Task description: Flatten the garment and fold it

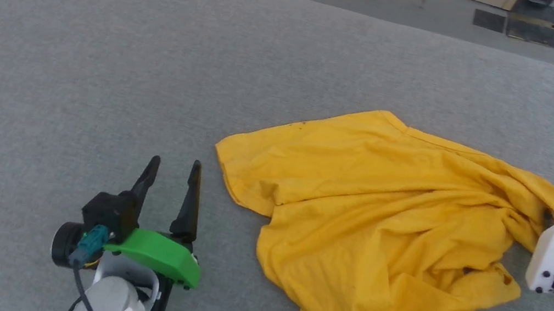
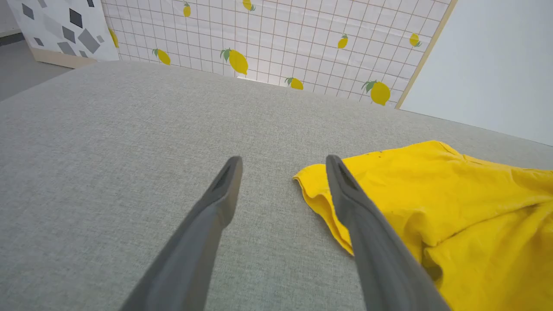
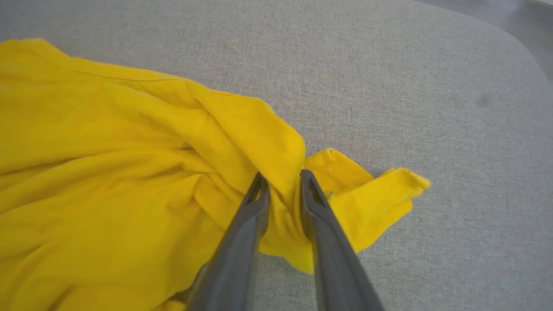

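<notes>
Bright yellow cotton T-shirt (image 1: pixel 383 222) crumpled on grey fabric surface (image 1: pixel 102 66). Left gripper (image 1: pixel 176 162) beside its left edge, fingers apart. Right gripper (image 3: pixel 283 173) opening around right-edge fold.

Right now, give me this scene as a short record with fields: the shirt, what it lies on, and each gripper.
shirt: yellow, crumpled and bunched, not yet flat or folded
surface: grey fabric with rounded corners; the shirt lies toward its right side
left gripper: open, holding nothing, just beside the shirt's left edge
right gripper: fingers opening around a bunched fold at the shirt's right edge
task stage: flattening not done, no fold made
</notes>
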Robot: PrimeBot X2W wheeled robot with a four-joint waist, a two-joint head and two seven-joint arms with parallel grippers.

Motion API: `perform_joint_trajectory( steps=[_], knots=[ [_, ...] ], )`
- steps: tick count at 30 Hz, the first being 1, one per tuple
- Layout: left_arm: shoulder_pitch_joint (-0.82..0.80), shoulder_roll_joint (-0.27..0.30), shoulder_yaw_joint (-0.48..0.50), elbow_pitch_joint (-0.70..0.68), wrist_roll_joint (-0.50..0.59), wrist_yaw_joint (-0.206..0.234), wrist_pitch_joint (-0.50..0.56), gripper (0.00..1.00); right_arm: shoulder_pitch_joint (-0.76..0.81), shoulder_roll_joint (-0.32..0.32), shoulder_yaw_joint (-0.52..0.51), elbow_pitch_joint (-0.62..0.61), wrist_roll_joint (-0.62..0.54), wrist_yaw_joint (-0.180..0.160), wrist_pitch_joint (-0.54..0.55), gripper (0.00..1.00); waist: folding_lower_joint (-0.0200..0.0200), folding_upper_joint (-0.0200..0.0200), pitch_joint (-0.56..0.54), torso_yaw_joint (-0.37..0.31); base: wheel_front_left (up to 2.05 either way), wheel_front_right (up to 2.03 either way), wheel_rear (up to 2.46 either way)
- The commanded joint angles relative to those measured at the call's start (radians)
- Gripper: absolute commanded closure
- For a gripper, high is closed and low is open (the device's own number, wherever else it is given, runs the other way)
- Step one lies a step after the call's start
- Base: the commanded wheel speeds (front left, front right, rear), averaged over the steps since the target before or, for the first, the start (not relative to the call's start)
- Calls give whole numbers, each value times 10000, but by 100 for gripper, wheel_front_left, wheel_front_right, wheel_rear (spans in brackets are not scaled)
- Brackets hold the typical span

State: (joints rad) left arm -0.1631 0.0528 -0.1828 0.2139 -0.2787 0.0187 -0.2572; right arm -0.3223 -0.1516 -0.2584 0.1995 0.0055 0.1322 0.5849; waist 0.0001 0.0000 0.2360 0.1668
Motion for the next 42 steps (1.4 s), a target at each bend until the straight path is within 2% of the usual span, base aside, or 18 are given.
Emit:
perform_joint_trajectory(
  steps=[1, 5, 8, 9, 11, 17, 18, 24, 26, 27, 28, 29, 31, 33, 39, 42],
  knots=[
    [-243, -25, -68, 93, 110, -70, -45, 0, 184, 121, -65, -151, 113, -15, -364, 0, -1, 0, -125, -265, 0, 0, 0],
    [-733, 19, -266, 538, 280, -98, 118, 0, 731, 451, 108, -887, 324, -15, -1885, 0, -1, 0, -332, -647, 0, 0, 0],
    [-1195, 117, -312, 889, 342, -29, 721, 0, 1281, 530, 560, -1432, 381, -15, -2982, 0, -1, 0, -437, -973, 0, 0, 0],
    [-1732, 299, -198, 1376, 382, 253, 1723, 0, 1863, 711, 915, -1969, 583, -15, -3906, 0, -1, 0, -461, -1362, 0, 0, 0],
    [-2026, 452, -65, 1749, 419, 539, 2437, 0, 2187, 810, 1189, -2222, 664, -15, -4305, 0, -1, 0, -453, -1635, 0, 0, 0],
    [-2629, 828, 493, 2465, 158, 1098, 3824, 0, 2834, 986, 1738, -2570, 1079, -15, -4840, 0, -1, 0, -224, -2355, 0, 0, 0],
    [-2745, 922, 662, 2771, -97, 1144, 4520, 0, 2912, 1005, 1881, -2567, 1270, -15, -4928, 0, -1, 0, -67, -2611, 0, 0, 0],
    [-2678, 1106, 446, 3192, -356, 1014, 6616, 0, 2763, 1010, 1990, -2431, 1592, -15, -5100, 0, -1, 0, 138, -2920, 0, 0, 0],
    [-2567, 1149, 149, 3161, -354, 803, 7475, 0, 2722, 1011, 1946, -2439, 1634, -15, -5131, 0, -1, 0, 185, -2932, 0, 0, 0],
    [-2490, 1130, 42, 3085, -445, 669, 7922, 8, 2704, 1011, 1922, -2439, 1664, -15, -5142, 0, -1, 0, 194, -2928, 0, 0, 0],
    [-2432, 1159, -60, 2978, -451, 583, 8197, 75, 2694, 1011, 1911, -2434, 1683, -15, -5144, 0, -1, 0, 195, -2924, 0, 0, 0],
    [-2361, 1195, -143, 2811, -479, 490, 8445, 100, 2683, 1012, 1905, -2429, 1703, -15, -5146, 0, -1, 0, 197, -2915, 0, 0, 0],
    [-2266, 1285, -136, 2446, -528, 434, 8501, 100, 2643, 1012, 1885, -2431, 1729, -15, -5145, 0, -1, 0, 191, -2877, 0, 0, 0],
    [-2210, 1429, -49, 2055, -430, 527, 8078, 100, 2573, 1012, 1844, -2435, 1690, -15, -5154, 0, -1, 0, 165, -2814, 0, 0, 0],
    [-1781, 1499, 1008, 1054, -621, 1281, 5946, 100, 2185, 1013, 1522, -2421, 1241, -15, -5161, 0, -1, 0, 45, -2528, 0, 0, 0],
    [-1387, 1542, 1426, 857, -795, 1503, 5424, 100, 1804, 1013, 1244, -2232, 881, -15, -4989, 0, -1, 0, 45, -2322, 0, 0, 0]
  ],
)
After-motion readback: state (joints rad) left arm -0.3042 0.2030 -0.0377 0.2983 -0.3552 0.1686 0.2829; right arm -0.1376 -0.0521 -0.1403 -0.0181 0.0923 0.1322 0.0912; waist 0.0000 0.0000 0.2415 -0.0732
